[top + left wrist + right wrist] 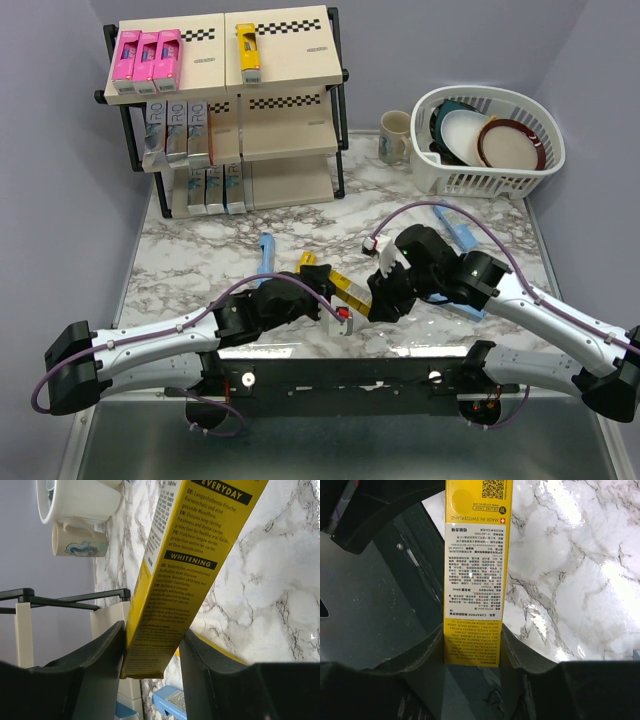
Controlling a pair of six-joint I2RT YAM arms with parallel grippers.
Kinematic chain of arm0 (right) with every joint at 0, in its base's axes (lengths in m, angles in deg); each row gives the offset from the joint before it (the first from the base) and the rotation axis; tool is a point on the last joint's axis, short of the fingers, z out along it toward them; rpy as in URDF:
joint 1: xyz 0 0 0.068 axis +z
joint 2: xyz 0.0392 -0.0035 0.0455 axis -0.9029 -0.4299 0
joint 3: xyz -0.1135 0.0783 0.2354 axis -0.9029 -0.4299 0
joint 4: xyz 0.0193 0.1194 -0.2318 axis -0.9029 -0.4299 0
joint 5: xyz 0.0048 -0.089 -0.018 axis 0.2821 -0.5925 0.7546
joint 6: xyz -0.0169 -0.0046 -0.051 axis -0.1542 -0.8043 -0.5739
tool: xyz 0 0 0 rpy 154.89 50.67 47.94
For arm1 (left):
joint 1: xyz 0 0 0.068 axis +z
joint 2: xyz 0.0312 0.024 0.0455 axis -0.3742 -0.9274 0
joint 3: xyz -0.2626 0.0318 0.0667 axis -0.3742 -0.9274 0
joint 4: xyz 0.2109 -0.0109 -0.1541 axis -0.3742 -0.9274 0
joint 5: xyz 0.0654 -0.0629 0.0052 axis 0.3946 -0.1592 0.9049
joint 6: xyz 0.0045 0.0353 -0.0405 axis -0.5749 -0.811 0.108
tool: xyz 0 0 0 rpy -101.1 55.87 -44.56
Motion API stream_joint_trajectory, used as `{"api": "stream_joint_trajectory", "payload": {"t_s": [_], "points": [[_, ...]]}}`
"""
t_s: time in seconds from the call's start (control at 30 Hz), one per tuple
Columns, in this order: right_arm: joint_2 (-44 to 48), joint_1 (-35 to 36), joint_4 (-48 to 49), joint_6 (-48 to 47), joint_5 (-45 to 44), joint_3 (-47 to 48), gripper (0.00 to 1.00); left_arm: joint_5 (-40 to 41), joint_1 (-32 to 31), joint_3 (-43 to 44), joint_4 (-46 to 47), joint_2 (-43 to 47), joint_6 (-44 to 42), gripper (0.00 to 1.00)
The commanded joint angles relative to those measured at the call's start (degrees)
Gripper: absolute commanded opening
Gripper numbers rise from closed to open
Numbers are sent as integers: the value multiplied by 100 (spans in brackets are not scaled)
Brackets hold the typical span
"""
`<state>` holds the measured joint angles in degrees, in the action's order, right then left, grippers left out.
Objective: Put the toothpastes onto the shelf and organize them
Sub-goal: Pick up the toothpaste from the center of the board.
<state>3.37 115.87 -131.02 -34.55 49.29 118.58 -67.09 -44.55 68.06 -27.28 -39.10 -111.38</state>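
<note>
A yellow toothpaste [348,288] [195,555] [475,570] hangs well above the marble table between my two arms. My left gripper [328,290] [152,630] is shut on one end of it, both fingers against its sides. My right gripper [378,300] [472,635] is shut on the other end. The shelf [290,150] stands at the back left. It holds three pink toothpastes [147,55] and one yellow one [247,50] on top, silver ones [175,130] in the middle and at the bottom.
Light blue toothpastes lie on the table at the left [265,250] and the right [455,230]. Another yellow end [308,262] shows behind my left gripper. A white dish basket [487,175] with plates and a mug [395,135] stand at the back right.
</note>
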Motion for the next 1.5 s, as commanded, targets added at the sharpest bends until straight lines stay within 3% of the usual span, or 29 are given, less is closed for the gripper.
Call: {"api": "stream_joint_trajectory", "payload": {"t_s": [0.0, 0.17, 0.37, 0.7, 0.93, 1.17, 1.47], "points": [[223, 35, 354, -28, -58, 88, 56, 67, -28, 73, 34, 12, 389, 46], [470, 35, 513, 51, -453, 26, 77, 137, -28, 116, 33, -49, 715, 44], [1032, 26, 724, 121, -1121, -27, 89, 216, -1, 266, 34, -277, 1970, 44], [2271, 26, 1805, 69, -2334, -492, 95, -29, 385, 792, -371, -445, 4675, 42], [2605, 26, 2577, 639, -2862, -992, 95, -170, 710, 838, -3, -489, 6758, 43], [2896, 35, 3896, 1088, -2678, -1801, 95, -812, 807, 513, 1112, -471, 8333, 45], [2695, 26, 5039, 1115, -2054, -2022, 99, -1409, 877, 20, 2158, -392, 9539, 45]]}}
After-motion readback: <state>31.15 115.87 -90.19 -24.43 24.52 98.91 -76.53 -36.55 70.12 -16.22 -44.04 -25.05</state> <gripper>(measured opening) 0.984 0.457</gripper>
